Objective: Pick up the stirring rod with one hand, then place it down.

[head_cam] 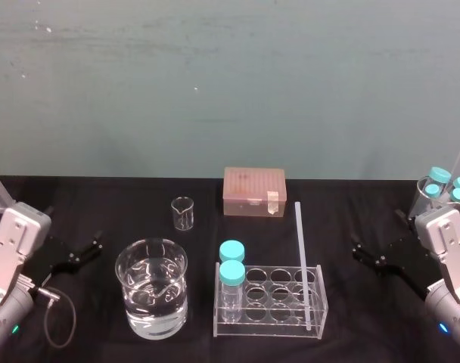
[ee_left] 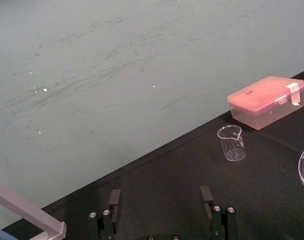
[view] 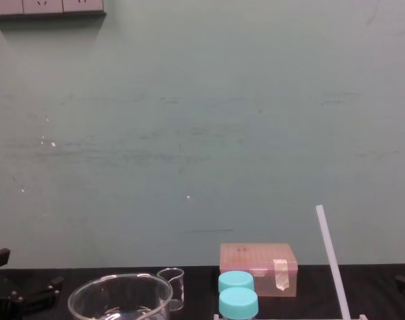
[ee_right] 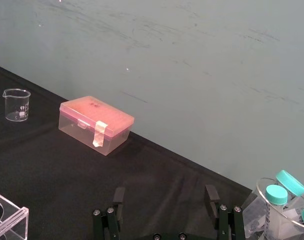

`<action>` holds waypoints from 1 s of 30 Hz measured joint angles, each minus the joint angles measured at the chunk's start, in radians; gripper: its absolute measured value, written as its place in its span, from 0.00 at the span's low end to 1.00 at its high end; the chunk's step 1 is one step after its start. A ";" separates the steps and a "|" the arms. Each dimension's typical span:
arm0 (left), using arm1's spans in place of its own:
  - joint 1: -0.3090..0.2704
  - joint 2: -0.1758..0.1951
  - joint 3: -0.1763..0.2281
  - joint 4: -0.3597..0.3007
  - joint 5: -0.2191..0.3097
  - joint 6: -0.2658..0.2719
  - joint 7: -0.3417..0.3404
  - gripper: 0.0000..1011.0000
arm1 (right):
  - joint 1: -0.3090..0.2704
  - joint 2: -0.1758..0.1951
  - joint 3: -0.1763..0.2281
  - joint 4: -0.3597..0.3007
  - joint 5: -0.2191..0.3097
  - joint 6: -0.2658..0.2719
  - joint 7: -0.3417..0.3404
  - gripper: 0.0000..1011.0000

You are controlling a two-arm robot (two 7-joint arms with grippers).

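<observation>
Stirring rod (head_cam: 302,265) in rack (head_cam: 269,327) (beaker (ee_right: 16,105) print illegible); left pincer (ee_left: 160,192), right pincer (ee_right: 165,191) agape.

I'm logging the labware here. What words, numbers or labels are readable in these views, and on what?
No text can be read.
Small beaker: faint printed marks on its wall, too small to read.
Pink box: carries a strip of tape, no writing visible on it.
</observation>
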 joint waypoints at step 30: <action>0.000 0.000 0.000 0.000 0.000 0.000 0.000 0.99 | -0.006 -0.018 0.023 -0.006 0.045 -0.010 0.032 0.99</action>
